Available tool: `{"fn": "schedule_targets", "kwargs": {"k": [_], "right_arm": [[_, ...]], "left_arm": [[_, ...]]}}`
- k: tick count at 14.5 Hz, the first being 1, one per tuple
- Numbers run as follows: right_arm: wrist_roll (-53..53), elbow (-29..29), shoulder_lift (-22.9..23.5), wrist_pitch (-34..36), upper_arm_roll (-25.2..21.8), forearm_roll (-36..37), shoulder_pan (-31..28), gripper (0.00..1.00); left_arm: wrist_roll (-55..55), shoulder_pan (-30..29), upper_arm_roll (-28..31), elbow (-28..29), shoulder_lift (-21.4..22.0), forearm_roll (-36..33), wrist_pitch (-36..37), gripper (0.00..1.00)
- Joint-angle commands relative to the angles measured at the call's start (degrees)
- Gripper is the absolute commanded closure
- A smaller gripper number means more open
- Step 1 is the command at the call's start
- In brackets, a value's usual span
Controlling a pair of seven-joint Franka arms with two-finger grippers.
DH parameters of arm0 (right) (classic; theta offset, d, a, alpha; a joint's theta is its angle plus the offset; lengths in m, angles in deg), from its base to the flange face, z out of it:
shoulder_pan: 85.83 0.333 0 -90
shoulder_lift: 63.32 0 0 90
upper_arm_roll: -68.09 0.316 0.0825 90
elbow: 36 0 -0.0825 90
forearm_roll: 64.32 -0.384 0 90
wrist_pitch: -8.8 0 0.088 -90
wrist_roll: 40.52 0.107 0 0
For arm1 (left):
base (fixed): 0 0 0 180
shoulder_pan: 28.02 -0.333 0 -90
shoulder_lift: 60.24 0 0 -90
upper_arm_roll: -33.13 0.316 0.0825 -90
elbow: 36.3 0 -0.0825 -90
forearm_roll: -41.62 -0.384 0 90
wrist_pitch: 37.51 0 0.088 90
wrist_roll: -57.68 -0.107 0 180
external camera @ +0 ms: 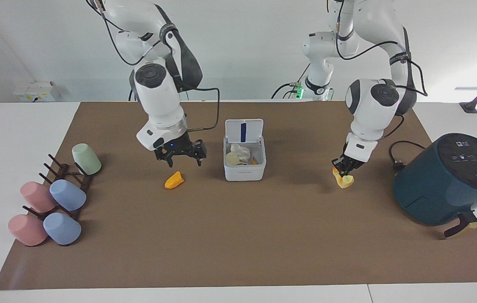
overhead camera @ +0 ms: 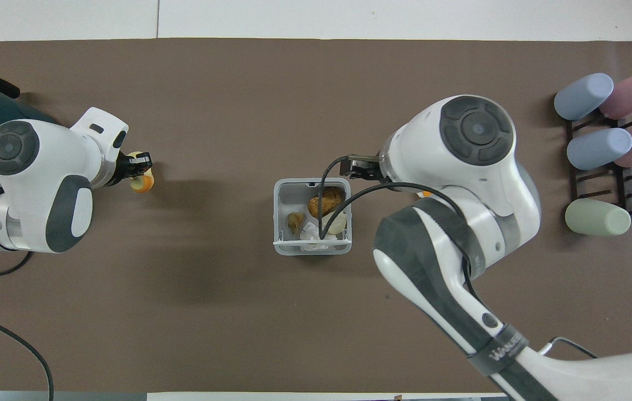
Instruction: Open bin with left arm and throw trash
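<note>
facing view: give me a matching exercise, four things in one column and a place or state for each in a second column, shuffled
Things:
1. bin
2. orange wedge
3. yellow chunk
4. air fryer

Places or states:
A. lying below the open right gripper
B. lid up, scraps inside
C. dark teal, at the left arm's end of the table
D. held in the left gripper

Pairs: 1-B, 2-A, 3-D, 4-C
</note>
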Motion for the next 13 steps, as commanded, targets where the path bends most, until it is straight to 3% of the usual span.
{"fn": "schedule_targets", "kwargs": {"k": [1, 3, 5, 7, 13], "right_arm": [[-3.5, -7.5, -0.7, -5.9, -1.1, 0.3, -0.6, 0.0], [-10.5, -13.7, -0.4, -11.5, -2.5, 0.3, -0.9, 0.0], [-4.6, -17.6, 1.0, -18.0, -4.2, -0.5, -1.0, 0.0], [3.0, -17.4, 1.8, -18.5, -4.6, -0.5, -1.3, 0.0], [8.7, -17.3, 4.7, -21.5, -4.6, -0.7, -1.4, 0.0]], "left_arm": [[2.7, 0.4, -7.0, -2.0, -0.2, 2.3, 1.7, 1.0], [6.9, 0.5, -11.5, -4.2, -1.0, 4.2, 1.8, 1.0], [12.8, 0.8, -15.7, -7.9, -2.9, 5.0, 1.7, 1.0], [17.8, 0.9, -19.0, -9.3, -3.4, 5.0, 1.6, 1.0], [23.8, 0.9, -24.6, -5.6, -2.5, 5.0, -2.8, 1.0]]}}
